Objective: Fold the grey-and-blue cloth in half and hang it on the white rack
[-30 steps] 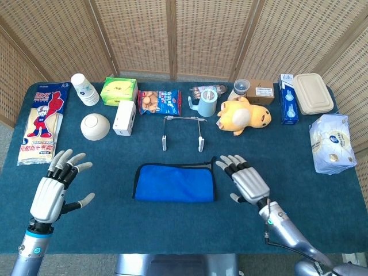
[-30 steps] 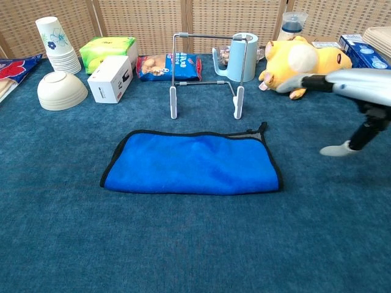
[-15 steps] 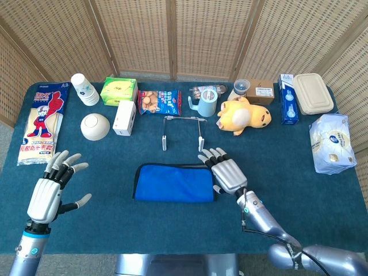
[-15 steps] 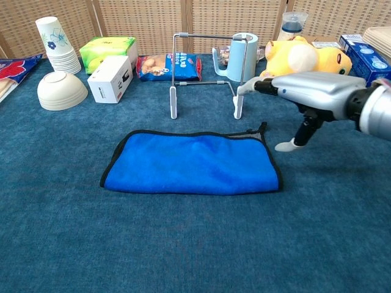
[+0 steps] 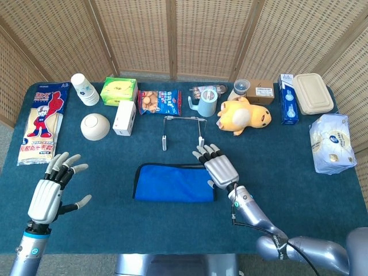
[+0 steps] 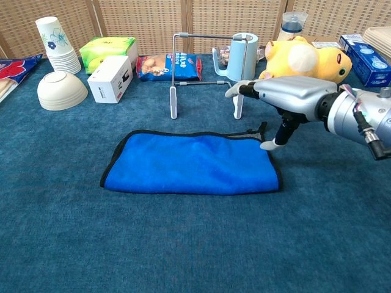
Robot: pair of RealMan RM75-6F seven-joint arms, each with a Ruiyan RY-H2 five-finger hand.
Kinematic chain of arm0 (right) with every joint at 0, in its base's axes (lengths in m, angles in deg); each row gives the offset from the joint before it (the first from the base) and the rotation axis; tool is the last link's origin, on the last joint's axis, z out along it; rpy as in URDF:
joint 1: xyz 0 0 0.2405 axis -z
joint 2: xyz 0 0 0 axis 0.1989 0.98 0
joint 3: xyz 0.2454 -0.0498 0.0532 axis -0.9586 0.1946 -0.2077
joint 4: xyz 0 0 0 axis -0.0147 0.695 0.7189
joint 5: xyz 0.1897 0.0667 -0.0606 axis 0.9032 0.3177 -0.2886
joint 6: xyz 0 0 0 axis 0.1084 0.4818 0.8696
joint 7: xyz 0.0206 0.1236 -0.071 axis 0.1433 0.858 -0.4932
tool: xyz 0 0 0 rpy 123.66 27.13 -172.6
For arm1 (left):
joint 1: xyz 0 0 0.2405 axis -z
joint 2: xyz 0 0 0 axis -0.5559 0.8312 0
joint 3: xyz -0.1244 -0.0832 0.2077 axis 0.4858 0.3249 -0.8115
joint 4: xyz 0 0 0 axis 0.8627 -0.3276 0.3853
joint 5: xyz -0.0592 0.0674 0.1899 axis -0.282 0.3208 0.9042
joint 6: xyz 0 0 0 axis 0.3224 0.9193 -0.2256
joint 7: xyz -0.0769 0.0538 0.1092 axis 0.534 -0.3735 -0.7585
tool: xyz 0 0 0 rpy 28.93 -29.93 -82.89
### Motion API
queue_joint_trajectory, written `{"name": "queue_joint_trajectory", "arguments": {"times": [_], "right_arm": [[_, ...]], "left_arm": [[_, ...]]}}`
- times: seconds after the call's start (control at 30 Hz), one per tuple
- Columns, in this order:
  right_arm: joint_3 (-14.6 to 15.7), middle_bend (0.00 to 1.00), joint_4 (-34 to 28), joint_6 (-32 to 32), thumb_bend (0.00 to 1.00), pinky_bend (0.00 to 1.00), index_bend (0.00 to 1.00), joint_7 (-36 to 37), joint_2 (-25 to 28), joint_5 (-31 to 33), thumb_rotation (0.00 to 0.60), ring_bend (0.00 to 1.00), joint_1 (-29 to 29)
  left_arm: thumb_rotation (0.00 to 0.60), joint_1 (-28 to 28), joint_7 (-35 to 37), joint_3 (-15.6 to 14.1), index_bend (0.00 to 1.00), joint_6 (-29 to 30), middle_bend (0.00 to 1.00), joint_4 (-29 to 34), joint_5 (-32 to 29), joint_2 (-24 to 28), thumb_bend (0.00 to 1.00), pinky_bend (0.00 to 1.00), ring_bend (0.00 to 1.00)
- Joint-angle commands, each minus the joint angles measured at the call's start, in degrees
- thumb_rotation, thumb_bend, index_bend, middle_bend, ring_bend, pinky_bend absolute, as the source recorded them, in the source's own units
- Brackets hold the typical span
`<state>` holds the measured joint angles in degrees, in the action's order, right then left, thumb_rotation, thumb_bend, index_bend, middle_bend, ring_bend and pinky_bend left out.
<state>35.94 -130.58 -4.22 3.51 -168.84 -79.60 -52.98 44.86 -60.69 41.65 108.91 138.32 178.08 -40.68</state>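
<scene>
The blue cloth with dark edging [image 5: 174, 183] [image 6: 191, 162] lies flat on the table, folded into a long rectangle. Behind it stands the white wire rack [image 5: 182, 131] [image 6: 206, 74], bare. My right hand [image 5: 218, 168] [image 6: 286, 99] hovers open, palm down, over the cloth's right end, its thumb hanging near the cloth's back right corner loop. My left hand [image 5: 50, 188] is open with fingers spread at the table's front left, well away from the cloth; the chest view does not show it.
Along the back stand paper cups [image 5: 84, 88], a green box [image 5: 119, 90], a white box [image 5: 124, 117], a bowl [image 5: 95, 126], a snack bag [image 5: 159, 102], a blue mug [image 5: 206, 103] and a yellow plush toy [image 5: 242, 115]. A tissue pack [image 5: 329, 144] lies far right.
My right hand has moved left, from beside the cloth's right edge to above its right end. The left hand has drifted slightly. The cloth has not moved.
</scene>
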Motion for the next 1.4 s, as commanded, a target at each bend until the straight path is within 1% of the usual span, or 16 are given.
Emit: {"name": "queue_joint_trajectory", "arguments": {"times": [0.03,0.13,0.23,0.33,0.5,0.73,1.0,1.4], "right_arm": [[0.9,0.0,-1.0,0.1,0.24,0.0,0.0,0.7,0.5,-0.4,0.6,0.0,0.1],[2.0,0.0,-3.2,-0.6,0.26,0.0,0.02,2.1,1.7,-1.9,0.6,0.0,0.1],[2.8,0.03,-4.7,-1.4,0.28,0.0,0.16,3.6,2.5,-3.0,0.6,0.0,-0.1],[3.3,0.04,-5.4,-2.2,0.28,0.0,0.26,4.4,2.9,-3.5,0.6,0.0,-0.4],[4.0,0.04,-5.3,-3.8,0.28,0.0,0.37,4.6,3.0,-3.2,0.6,0.0,-1.4],[4.5,0.03,-3.7,-5.3,0.28,0.0,0.4,3.2,2.8,-1.5,0.6,0.0,-3.1],[5.5,0.03,-2.7,-5.3,0.28,0.0,0.43,0.9,3.3,-0.4,0.6,0.0,-4.1],[5.5,0.03,-1.6,-4.4,0.28,0.0,0.43,-0.9,3.0,0.9,0.6,0.0,-5.3]], "left_arm": [[0.6,-0.1,0.1,0.2,0.26,-0.1,0.16,-0.1,-0.1,0.0,0.26,0.0,0.0],[0.6,-0.1,0.4,0.5,0.26,-0.4,0.16,-0.2,-0.2,0.0,0.26,0.0,0.0],[0.6,-0.1,0.5,0.7,0.26,-0.6,0.16,-0.3,-0.1,0.0,0.26,0.0,0.0],[0.6,-0.2,0.6,0.9,0.26,-0.6,0.15,-0.3,0.0,0.0,0.26,0.0,0.0],[0.6,-0.4,1.0,1.0,0.26,-0.7,0.15,-0.5,-0.1,0.0,0.26,0.0,0.0],[0.6,-0.9,1.3,1.1,0.26,-0.5,0.15,-0.5,0.2,0.1,0.26,0.0,0.0],[0.6,-0.9,0.9,1.3,0.26,-0.8,0.14,-0.4,0.7,0.0,0.26,0.0,0.0],[0.6,-1.1,0.4,1.3,0.26,-0.9,0.14,-0.3,1.0,-0.2,0.26,0.0,0.0]]}}
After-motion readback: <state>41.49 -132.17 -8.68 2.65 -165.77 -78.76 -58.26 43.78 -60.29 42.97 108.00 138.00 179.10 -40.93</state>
